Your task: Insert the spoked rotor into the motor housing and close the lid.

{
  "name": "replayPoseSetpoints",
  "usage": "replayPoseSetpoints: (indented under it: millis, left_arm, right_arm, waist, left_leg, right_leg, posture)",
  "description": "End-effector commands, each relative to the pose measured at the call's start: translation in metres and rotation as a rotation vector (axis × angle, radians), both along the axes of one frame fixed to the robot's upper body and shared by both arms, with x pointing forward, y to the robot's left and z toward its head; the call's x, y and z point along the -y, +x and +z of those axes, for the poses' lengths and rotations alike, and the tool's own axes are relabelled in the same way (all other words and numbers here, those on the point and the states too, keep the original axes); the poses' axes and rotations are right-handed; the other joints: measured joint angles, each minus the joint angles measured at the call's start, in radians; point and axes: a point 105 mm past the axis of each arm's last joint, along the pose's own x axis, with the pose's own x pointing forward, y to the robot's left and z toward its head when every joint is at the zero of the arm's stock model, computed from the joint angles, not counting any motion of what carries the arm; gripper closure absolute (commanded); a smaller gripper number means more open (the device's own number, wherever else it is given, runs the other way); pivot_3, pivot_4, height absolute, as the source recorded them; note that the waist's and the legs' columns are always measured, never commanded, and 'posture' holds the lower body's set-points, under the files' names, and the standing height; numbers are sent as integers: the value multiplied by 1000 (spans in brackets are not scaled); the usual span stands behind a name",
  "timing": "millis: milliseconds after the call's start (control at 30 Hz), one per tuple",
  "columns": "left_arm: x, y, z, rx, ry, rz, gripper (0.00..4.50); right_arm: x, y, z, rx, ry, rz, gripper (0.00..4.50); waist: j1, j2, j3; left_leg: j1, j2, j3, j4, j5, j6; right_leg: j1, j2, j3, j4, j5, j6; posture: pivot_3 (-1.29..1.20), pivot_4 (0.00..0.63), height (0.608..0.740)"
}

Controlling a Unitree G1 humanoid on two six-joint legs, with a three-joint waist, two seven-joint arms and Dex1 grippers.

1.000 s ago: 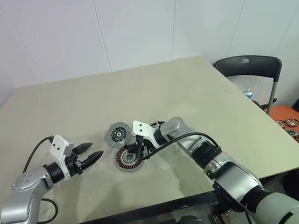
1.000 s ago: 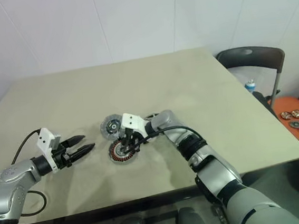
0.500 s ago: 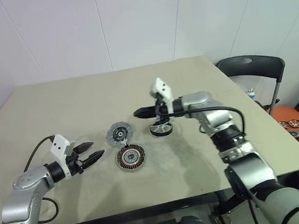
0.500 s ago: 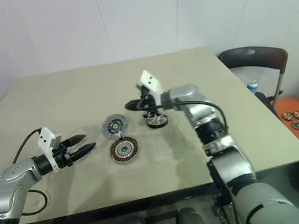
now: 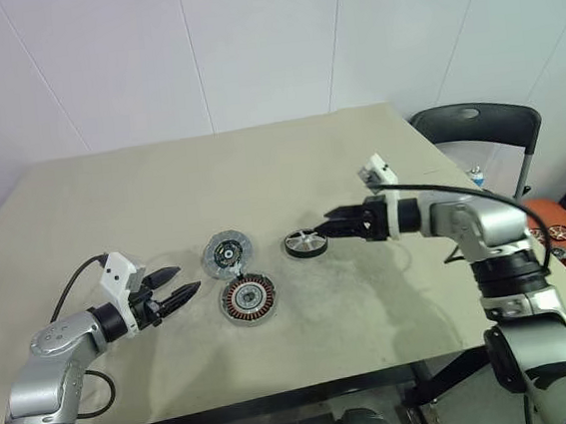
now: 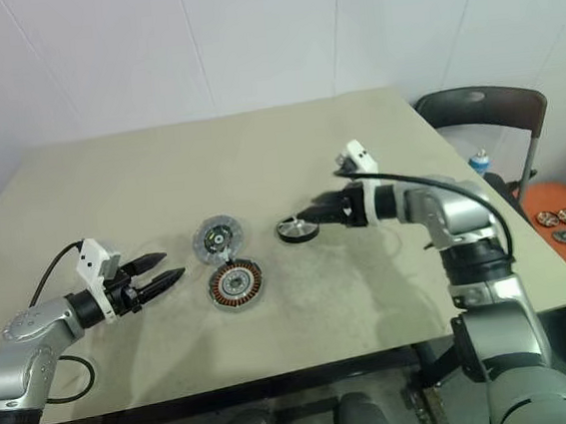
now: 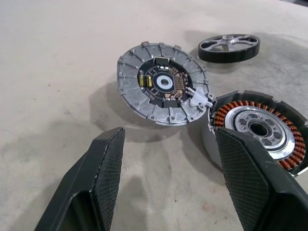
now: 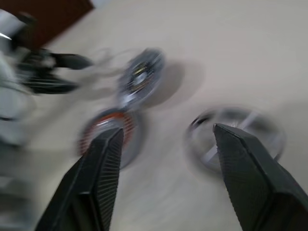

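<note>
Your right fingers [image 5: 334, 223] stand parted and empty, their black tips hovering just right of the spoked rotor [image 5: 305, 243] without touching it. The inner faces of those fingers [image 8: 108, 163] show a fine cross-hatched grip texture. Your left fingers [image 5: 177, 287] are also spread with nothing between them, held above the tabletop [image 5: 288, 161] to the left of the other two parts and pointing toward them; their pads [image 7: 109, 159] carry the same knurled black pattern.

The spoked rotor is a squat black ring with a shiny rim, thin pale spokes and a small hub, lying flat on the tabletop to the right of the lid [image 5: 227, 252]. The lid is a flat silver-grey metal disc with radial slots around its edge and a dark centre that holds a small round circuit with gold-coloured bits; it sits tilted, one edge propped against the motor housing [image 5: 246, 299]. The housing is a round, squat part just nearer to you than the lid, with copper-coloured windings ringing a bright silvery centre and an open bore in the middle.

The tabletop is a matte beige surface with a slightly mottled grain. A dark folding chair [image 5: 476, 128] stands beyond its far right corner.
</note>
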Motion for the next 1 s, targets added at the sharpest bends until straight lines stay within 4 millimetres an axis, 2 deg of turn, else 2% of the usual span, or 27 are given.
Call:
replayPoseSetpoints:
  millis: [33,233,367,500,600,767,933,1000]
  left_arm:
    - [2,5,15,63,9,-24,1310]
    - [7,3,29,71,10,-106,1310]
    - [9,-7,32,46,26,-199,1310]
    - [16,-25,36,19,52,-334,1310]
    - [15,-29,37,16,82,-374,1310]
    - [20,-22,45,59,76,-378,1310]
    - [22,-20,42,63,72,-370,1310]
    - [22,-18,40,66,72,-359,1310]
  right_arm:
    - [14,-3,9,-86,60,-77,1435]
    - [2,-15,6,-78,55,-20,1435]
    - [-8,-17,-12,-150,61,-30,1435]
    - [-17,-18,-28,-194,55,-52,1435]
    - [-27,-22,-40,-227,53,-54,1435]
    - [-33,-13,-60,-251,23,-136,1435]
    - [-32,-4,-67,-234,1,-190,1435]
    - [-28,6,-68,-218,-2,-250,1435]
  waist:
    - [-1,0,0]
    - [-6,0,0]
    - [-6,0,0]
    - [-5,0,1]
    - [-3,1,1]
    - [-5,1,1]
    - [-6,1,1]
    - [-6,1,1]
  left_leg:
    - [0,0,0,0,0,0]
    - [0,1,0,-1,0,0]
    - [0,1,1,-1,0,0]
    - [0,1,1,0,0,1]
    - [0,1,1,-1,0,1]
    - [0,1,1,0,0,1]
    - [0,0,1,-1,0,1]
    - [0,1,1,-1,0,1]
  right_leg:
    - [0,0,0,0,0,0]
    - [0,0,0,0,0,0]
    - [0,0,0,0,0,0]
    - [0,0,0,0,0,0]
    - [-1,0,0,0,0,0]
    - [0,0,0,0,0,0]
    - [-1,0,0,0,0,0]
    - [-1,0,0,0,0,0]
  posture:
    - [0,0,740]
    - [0,0,740]
    - [0,0,740]
    - [0,0,740]
    - [0,0,740]
    - [0,0,740]
    - [0,0,740]
    - [0,0,740]
